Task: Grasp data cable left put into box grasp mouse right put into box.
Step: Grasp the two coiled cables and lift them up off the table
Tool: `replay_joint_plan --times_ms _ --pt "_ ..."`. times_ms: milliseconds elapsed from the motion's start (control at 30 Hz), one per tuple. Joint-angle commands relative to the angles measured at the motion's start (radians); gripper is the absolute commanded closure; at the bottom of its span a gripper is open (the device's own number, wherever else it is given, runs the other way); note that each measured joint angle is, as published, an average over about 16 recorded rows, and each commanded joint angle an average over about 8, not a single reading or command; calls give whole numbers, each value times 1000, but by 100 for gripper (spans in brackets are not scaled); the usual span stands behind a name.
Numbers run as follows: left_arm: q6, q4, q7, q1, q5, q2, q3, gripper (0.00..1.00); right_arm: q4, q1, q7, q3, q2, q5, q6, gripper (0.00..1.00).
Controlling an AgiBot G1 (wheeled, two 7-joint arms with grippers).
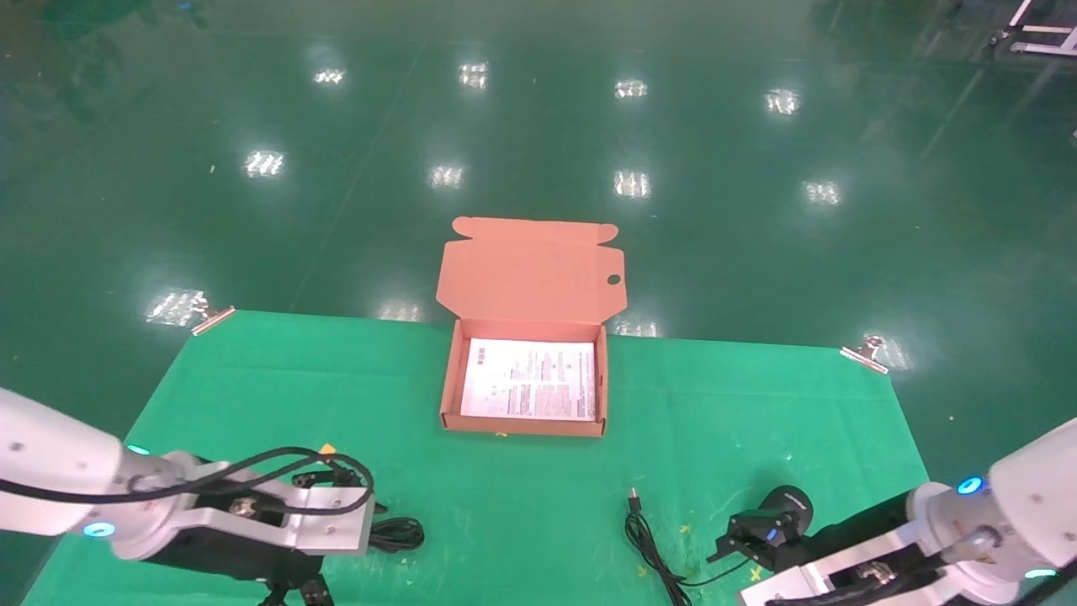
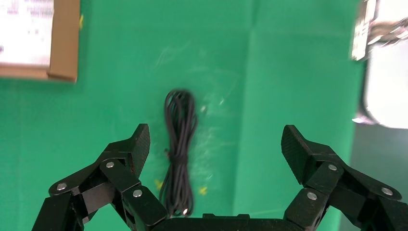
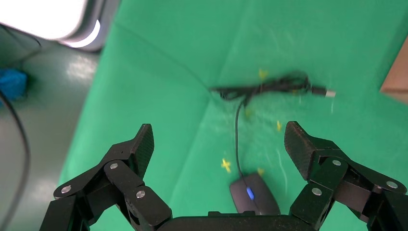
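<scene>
The data cable [image 2: 179, 149] lies as a long black bundle on the green cloth, between my left gripper's [image 2: 215, 140] wide-open fingers and nearer the finger on the box's side. In the head view its end [image 1: 397, 534] shows beside my left wrist [image 1: 286, 513]. The mouse [image 3: 254, 195], black with a blue spot, lies close to the palm of my open right gripper [image 3: 220, 139]. Its cord [image 1: 648, 539] runs to a USB tip [image 1: 633, 498]. Both grippers hover empty. The salmon-orange box [image 1: 522, 426] stands open at the middle of the table's far edge, lid [image 1: 530, 269] back.
A printed paper sheet [image 1: 530, 379] lies flat in the box. The green cloth [image 1: 715, 404] is held by metal clips at its far corners [image 1: 210, 318] [image 1: 865, 353]. Beyond it is shiny green floor. Small yellow marks dot the cloth near both objects.
</scene>
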Motion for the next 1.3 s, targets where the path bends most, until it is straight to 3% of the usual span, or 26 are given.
replay_joint_plan --times_ms 33,333,567,800,1300 --pt "-23 2 -7 3 48 11 14 0 0 -3 8 -22 -15 -48 18 0" --pt "-92 70 -65 15 209 75 65 0 -9 -45 162 -53 -64 -189 103 0" --pt "-146 194 -61 24 252 133 81 0 -44 -91 290 -55 -97 -235 162 0" --pt "-215 309 -36 34 269 176 83 0 -154 -122 404 -48 -151 -258 219 0" --pt "-282 501 48 21 261 240 82 0 -383 -120 416 -39 -284 -253 308 0"
